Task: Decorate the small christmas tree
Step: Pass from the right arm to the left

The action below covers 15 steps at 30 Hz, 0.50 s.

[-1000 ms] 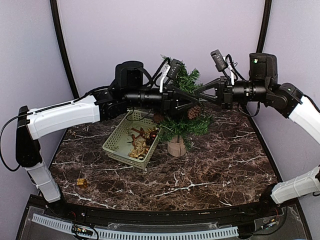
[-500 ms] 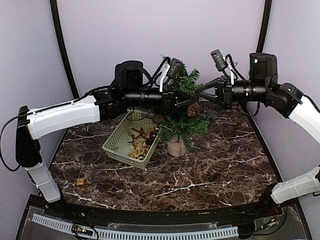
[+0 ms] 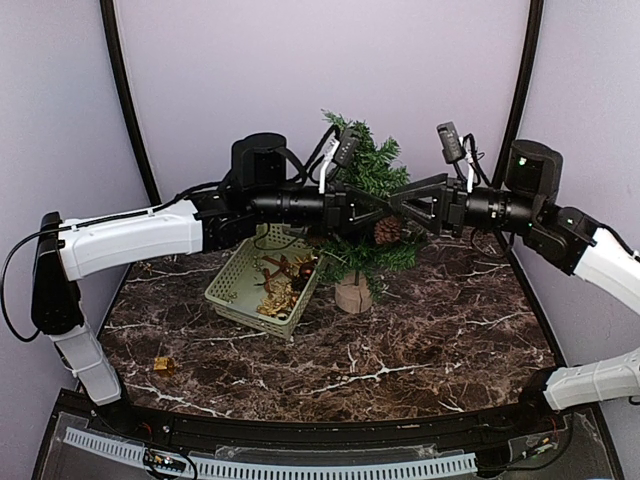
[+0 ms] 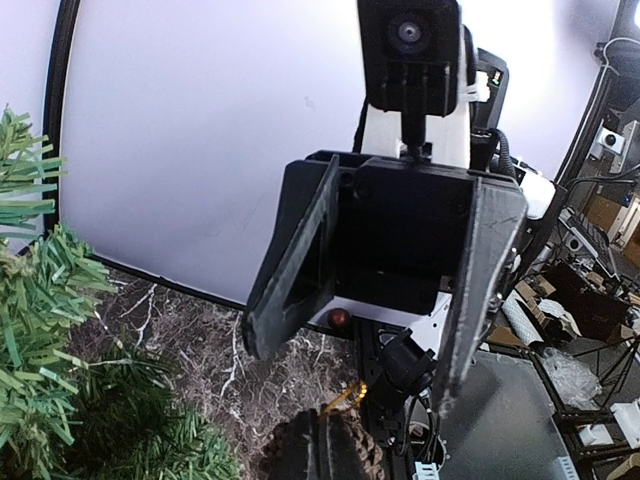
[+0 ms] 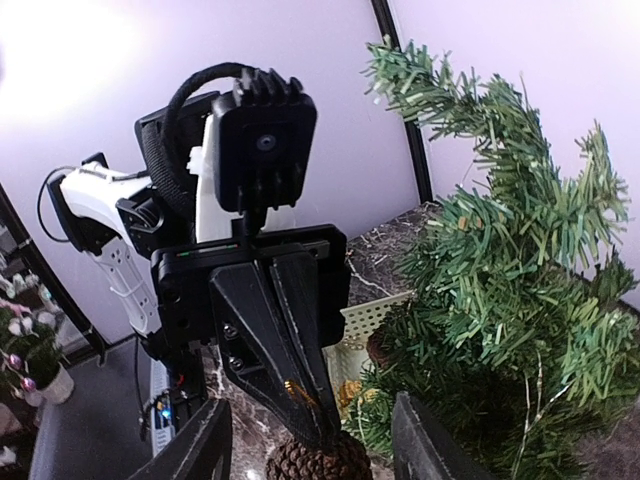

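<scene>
Hanging by a thin gold loop from the clenched left hand [image 5: 300, 395], the pine cone [image 5: 318, 462] could slip, with the right hand [image 4: 355, 365] released beside it. Snagging a branch might tip the small christmas tree [image 3: 365, 175] standing on the counter [image 3: 440, 330] just behind.

Pale green basket [image 3: 246, 315], gold trinket [image 3: 163, 365], marble table [image 3: 430, 340]

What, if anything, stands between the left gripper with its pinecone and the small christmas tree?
Nothing visible does. The left gripper, shut on the gold string of the pinecone, hangs right beside the branches of the small christmas tree. The open right gripper faces it head-on, off that path.
</scene>
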Available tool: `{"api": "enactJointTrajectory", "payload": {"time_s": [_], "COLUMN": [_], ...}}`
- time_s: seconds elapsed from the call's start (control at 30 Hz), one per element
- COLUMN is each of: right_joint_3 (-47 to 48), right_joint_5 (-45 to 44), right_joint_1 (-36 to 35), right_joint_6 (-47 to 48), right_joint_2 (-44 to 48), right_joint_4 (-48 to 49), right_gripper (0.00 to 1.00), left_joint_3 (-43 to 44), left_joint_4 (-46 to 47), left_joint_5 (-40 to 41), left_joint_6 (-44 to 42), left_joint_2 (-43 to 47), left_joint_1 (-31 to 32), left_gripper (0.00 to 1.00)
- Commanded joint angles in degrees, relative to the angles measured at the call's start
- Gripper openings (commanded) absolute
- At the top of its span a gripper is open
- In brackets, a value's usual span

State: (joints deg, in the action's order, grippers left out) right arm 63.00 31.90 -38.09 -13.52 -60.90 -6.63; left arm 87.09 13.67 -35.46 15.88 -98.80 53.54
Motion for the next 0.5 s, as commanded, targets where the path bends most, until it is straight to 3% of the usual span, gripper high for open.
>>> {"api": "enactJointTrajectory", "payload": {"time_s": [0.0,0.17,0.47], "right_joint_3": [-2.15,-5.14,-5.58], "right_joint_5": [0.17,-1.16,2.15], "right_joint_1": [0.29,0.29,0.29], "right_joint_6": [-4.89,-7.98,-7.52], "right_joint_2": [0.86,1.53,0.03], "right_joint_4": [11.01,16.23,16.88], "right_gripper": [0.50,0.44,0.35], "left_joint_3": [-0.18,1.57,1.42], "left_joint_4": [1.85,-2.81,-1.95], "left_joint_5": [-1.00,4.61,4.16], "left_joint_6": [1.76,3.29,5.70], "left_joint_2": [3.28,3.14,3.35], "left_joint_1": [0.30,0.26,0.21], "left_gripper": [0.00,0.00,0.00]}}
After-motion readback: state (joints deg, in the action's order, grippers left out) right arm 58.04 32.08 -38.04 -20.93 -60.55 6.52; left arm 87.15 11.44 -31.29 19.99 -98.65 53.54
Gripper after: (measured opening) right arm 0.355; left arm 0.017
